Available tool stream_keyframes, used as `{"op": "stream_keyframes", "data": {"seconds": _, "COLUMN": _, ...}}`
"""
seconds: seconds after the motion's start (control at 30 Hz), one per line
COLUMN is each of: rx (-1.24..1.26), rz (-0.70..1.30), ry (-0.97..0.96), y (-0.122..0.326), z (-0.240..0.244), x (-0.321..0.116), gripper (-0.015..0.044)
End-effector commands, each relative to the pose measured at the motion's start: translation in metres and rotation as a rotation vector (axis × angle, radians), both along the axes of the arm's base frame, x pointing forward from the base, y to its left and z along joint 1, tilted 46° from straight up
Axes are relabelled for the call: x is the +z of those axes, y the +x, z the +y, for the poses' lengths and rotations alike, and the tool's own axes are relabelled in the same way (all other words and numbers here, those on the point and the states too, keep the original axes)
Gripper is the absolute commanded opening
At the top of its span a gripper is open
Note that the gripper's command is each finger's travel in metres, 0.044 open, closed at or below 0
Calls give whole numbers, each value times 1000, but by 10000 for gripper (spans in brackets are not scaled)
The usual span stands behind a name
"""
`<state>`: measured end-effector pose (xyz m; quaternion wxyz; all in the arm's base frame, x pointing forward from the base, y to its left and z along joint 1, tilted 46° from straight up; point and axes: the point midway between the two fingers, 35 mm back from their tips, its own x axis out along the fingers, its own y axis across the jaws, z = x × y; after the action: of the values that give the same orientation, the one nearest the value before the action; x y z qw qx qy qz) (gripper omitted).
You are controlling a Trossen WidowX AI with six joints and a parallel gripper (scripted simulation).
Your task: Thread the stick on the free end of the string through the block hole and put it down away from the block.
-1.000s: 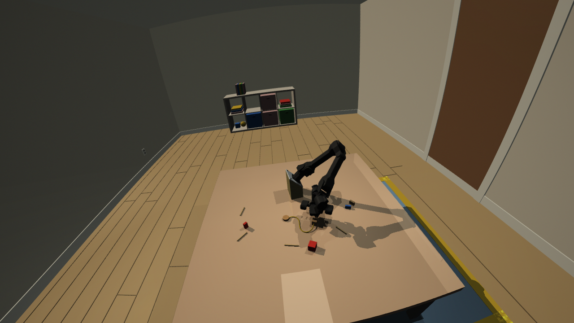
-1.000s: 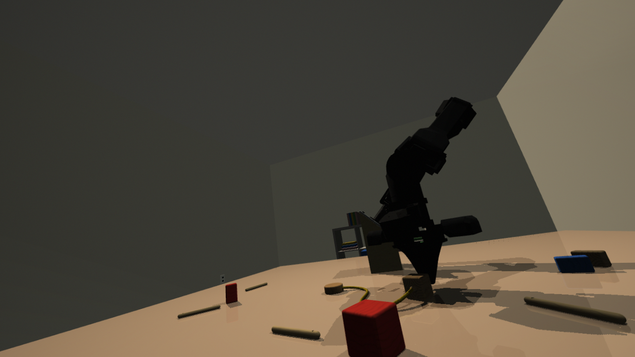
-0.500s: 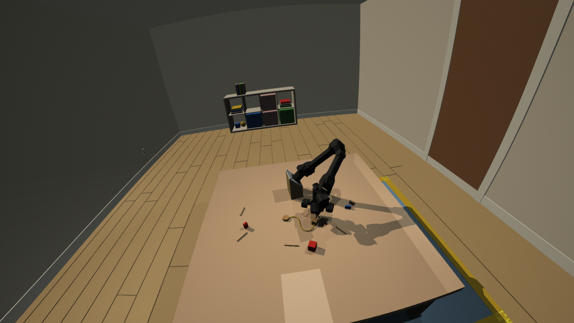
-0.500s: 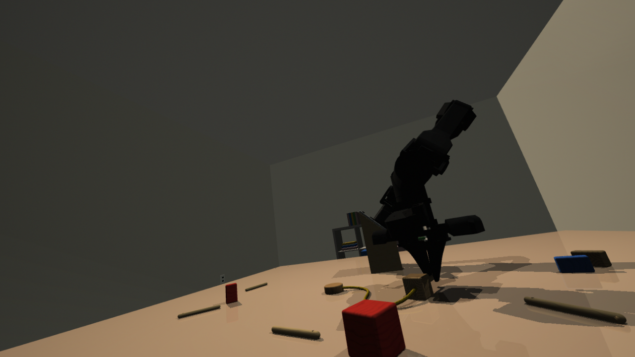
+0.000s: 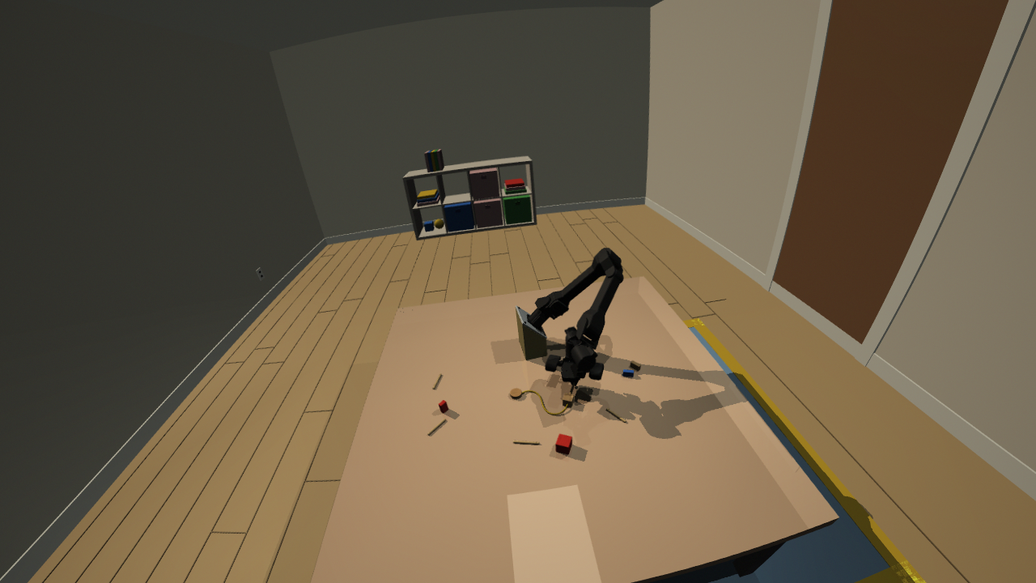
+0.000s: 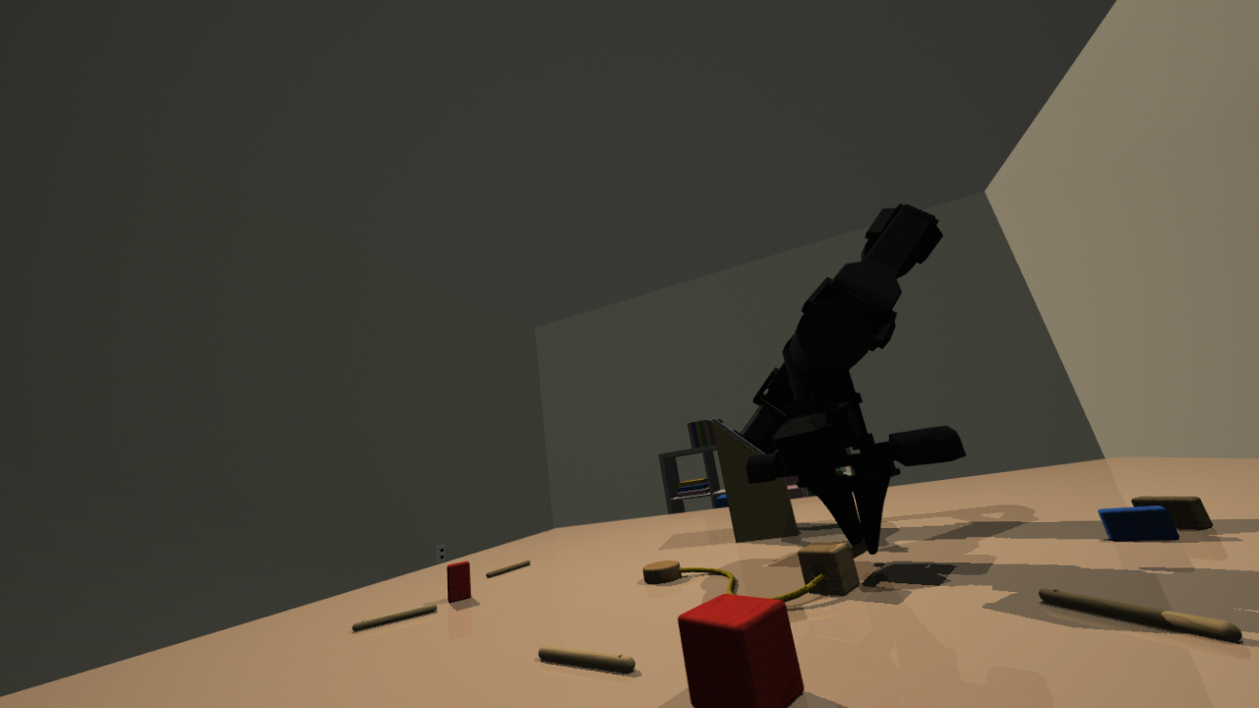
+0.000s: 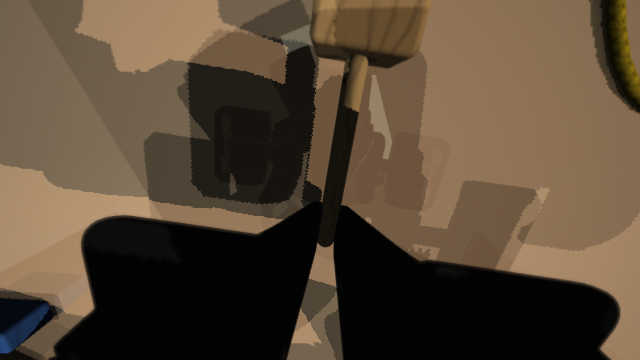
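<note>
The wooden block looks to be on the table beside my fingertips. The thin stick sticks out of the block's side facing my gripper. My gripper is shut on the stick near its free end, a short way from the block. The yellow string runs from the round button into the hole on the block's other side. The inside of the hole is hidden.
A red cube stands near the block. Loose sticks lie around. A small red block is at the left. A blue piece and a brown piece lie at the right.
</note>
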<state>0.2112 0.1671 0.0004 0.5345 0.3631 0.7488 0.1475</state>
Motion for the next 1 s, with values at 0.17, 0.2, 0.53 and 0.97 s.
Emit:
{"op": "stream_keyframes", "data": {"seconds": 0.17, "rx": -1, "rz": 7, "ry": 1, "y": -11, "z": 1, "x": 3, "gripper": 0}}
{"op": "stream_keyframes", "data": {"seconds": 0.2, "rx": -1, "rz": 7, "ry": 1, "y": -13, "z": 1, "x": 3, "gripper": 0}}
{"op": "stream_keyframes", "data": {"seconds": 0.53, "rx": -2, "rz": 7, "ry": 1, "y": -23, "z": 3, "x": 8, "gripper": 0}}
{"op": "stream_keyframes", "data": {"seconds": 0.97, "rx": -2, "rz": 6, "ry": 2, "y": -33, "z": 3, "x": 14, "gripper": 0}}
